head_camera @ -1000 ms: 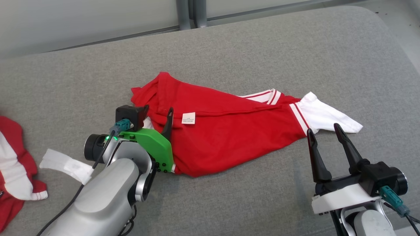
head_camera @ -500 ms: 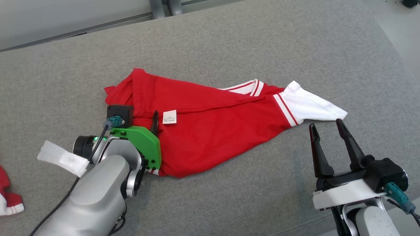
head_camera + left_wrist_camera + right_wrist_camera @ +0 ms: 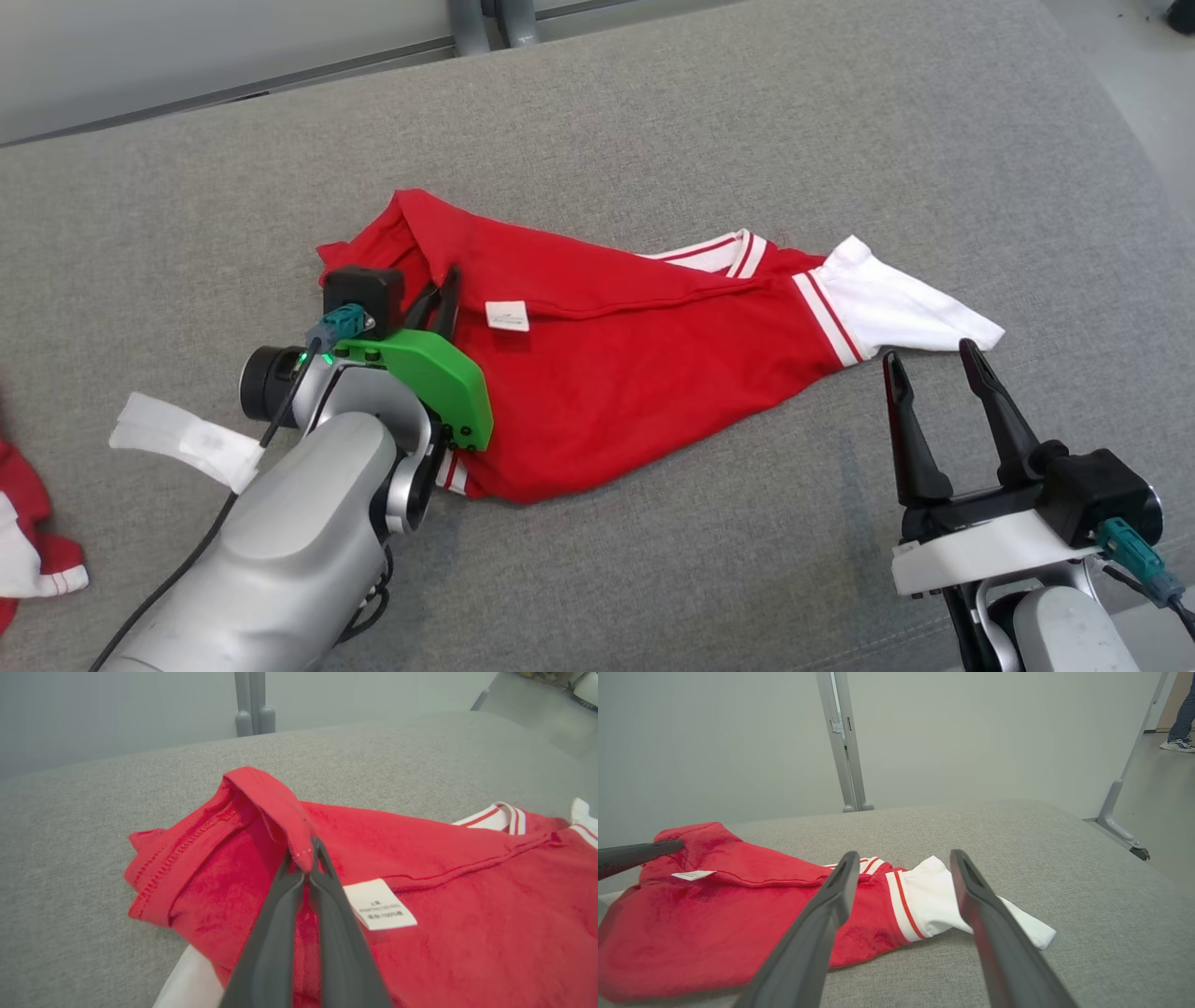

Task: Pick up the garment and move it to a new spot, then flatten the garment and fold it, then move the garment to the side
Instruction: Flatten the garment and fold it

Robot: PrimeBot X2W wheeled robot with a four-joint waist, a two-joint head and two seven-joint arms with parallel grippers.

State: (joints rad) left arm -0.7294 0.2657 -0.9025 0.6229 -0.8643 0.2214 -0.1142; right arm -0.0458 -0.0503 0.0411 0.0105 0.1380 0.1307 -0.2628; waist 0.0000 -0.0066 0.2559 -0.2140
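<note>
Now, far out at eight o'clock of the head view, a second red-and-white cloth (image 3: pixel 33 560) peeks in at the edge of the grey padded surface (image 3: pixel 653 121). Next comes the left gripper (image 3: pixel 446 287), fingers pressed together on a raised fold of the red garment (image 3: pixel 635 373), pinching it up at the garment's ten o'clock corner. The garment lies rumpled across the centre, its white label (image 3: pixel 507 315) just at the gripper's three o'clock and its white sleeve (image 3: pixel 896 308) stretching out toward three. At four o'clock the right gripper (image 3: pixel 931 355) hovers with fingers spread wide, holding nothing, tips just short of that sleeve.
</note>
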